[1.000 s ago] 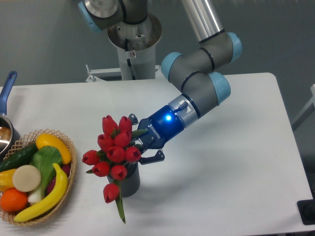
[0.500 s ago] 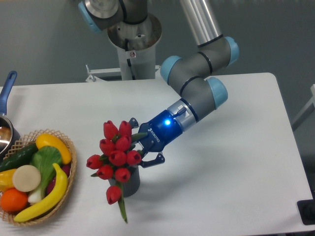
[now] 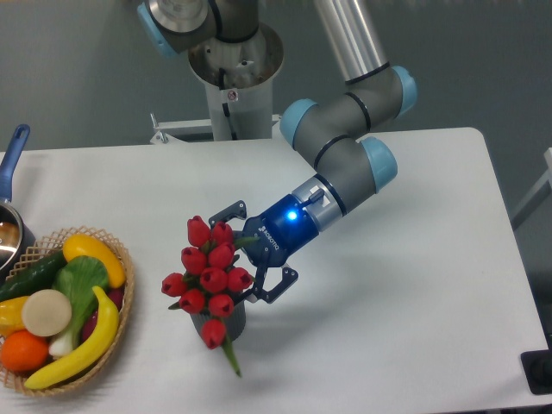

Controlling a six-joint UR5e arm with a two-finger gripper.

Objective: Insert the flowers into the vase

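The flowers (image 3: 210, 276) sit in the vase (image 3: 226, 321), so the job looks nearly done; the gripper (image 3: 252, 259), spread wide, grips nothing.

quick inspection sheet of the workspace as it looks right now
surface: white table, bare on its right half.
job's things: red flowers bunched over the dark grey vase; whether the stems sit inside the opening cannot be told; one bud and a green leaf hang down in front of the vase.
clutter: wicker basket at the left with banana, orange, cucumber and other produce; a pan with a blue handle at the left edge.
grippers: claw right beside the bunch, fingers spread wide, blue light on.
cables: nothing seen.
surroundings: grey wall behind, robot base pedestal at the table's far edge, a dark object at the lower right corner.
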